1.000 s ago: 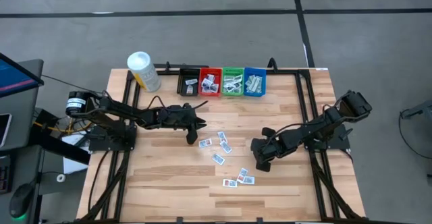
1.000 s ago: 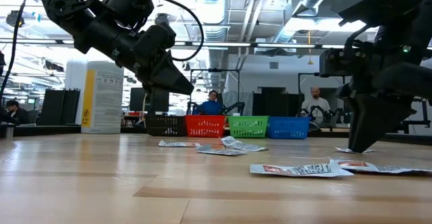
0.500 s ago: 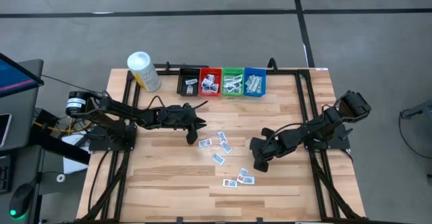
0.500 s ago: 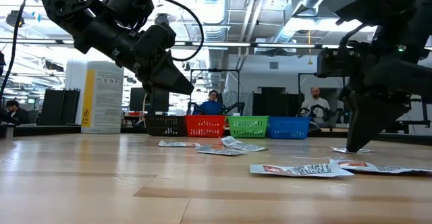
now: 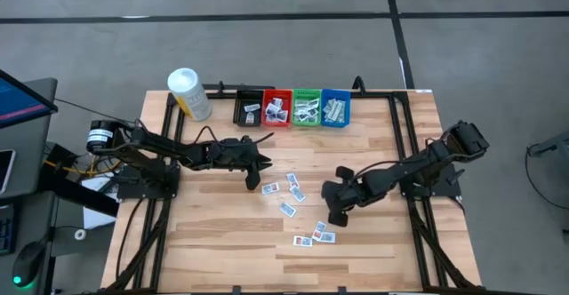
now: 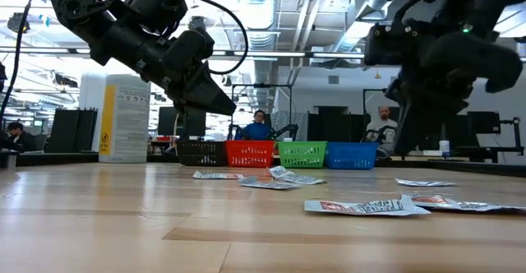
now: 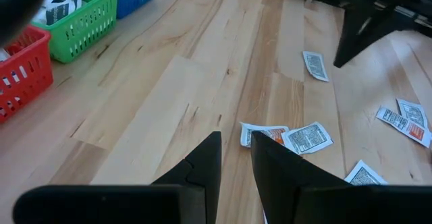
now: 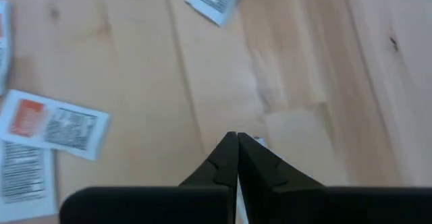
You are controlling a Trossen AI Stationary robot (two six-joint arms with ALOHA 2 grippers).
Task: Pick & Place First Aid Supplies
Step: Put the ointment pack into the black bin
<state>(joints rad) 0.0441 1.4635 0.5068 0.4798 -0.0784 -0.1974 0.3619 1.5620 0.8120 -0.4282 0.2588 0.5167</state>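
Observation:
Small white packets, the first aid supplies (image 5: pixel 296 195), lie flat and scattered on the wooden table's middle. Three more (image 6: pixel 362 207) lie nearer the front edge. My right gripper (image 5: pixel 336 217) hangs shut above the table, right of the scatter. One packet (image 7: pixel 314 65) lies flat on the wood just beside its tips. My left gripper (image 5: pixel 253 181) hovers open above the table, left of the packets, with nothing between its fingers (image 7: pixel 209 156). My right gripper (image 8: pixel 237 137) is shut, pointing steeply down. A small white sliver (image 8: pixel 259 142) shows right beside its fingertips. Whether the fingers touch it or it lies on the table below, I cannot tell.
Four small bins stand in a row at the far edge: black (image 5: pixel 248 108), red (image 5: pixel 276 108), green (image 5: pixel 307 108), blue (image 5: pixel 335 108), each with packets inside. A white-capped yellow bottle (image 5: pixel 188 93) stands at the far left. Bare wood lies at the near left.
My right gripper has shut with its tips down at the table, then risen and shifted a little toward the table's left. The packet beside it still lies flat on the wood.

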